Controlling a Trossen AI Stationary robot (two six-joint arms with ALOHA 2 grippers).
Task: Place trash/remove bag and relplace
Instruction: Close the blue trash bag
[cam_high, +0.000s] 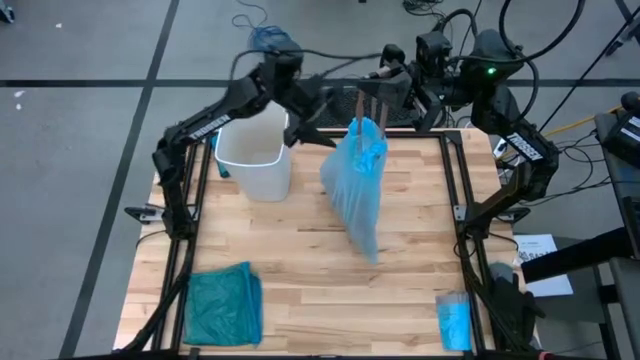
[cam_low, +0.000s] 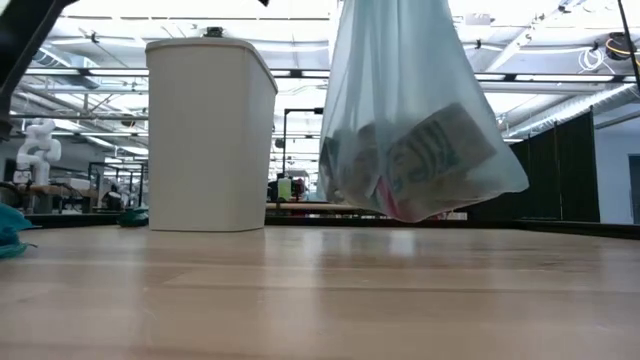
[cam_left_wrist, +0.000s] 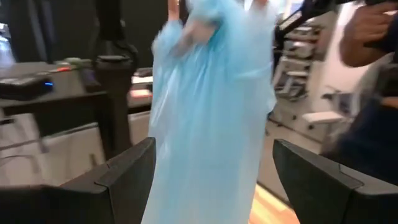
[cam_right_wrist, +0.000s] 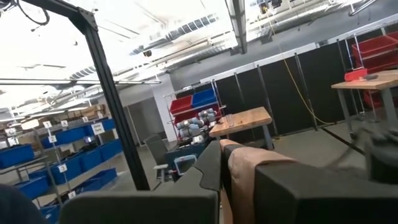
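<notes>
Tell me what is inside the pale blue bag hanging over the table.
Through the thin plastic of the bag, the trash sits bunched at the bottom: a printed packet and darker crumpled bits beside it. What lies behind them inside the bag is covered.

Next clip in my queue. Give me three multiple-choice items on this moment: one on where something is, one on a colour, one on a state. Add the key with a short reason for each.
1. Where is the pale blue bag?
A. lining the white bin
B. hanging above the table beside the white bin
C. folded at the table's near edge

2. What colour is the bag lying flat at the near left corner?
A. teal-green
B. red
C. black

3. How do the left gripper fingers stand?
A. clamped on the bin rim
B. shut on nothing
C. open, either side of the bag

Key: B, the low view shows the bag's bottom clear of the tabletop, right of the bin. A, the high view shows it teal-green. C, the left wrist view shows the bag between spread fingers.
</notes>
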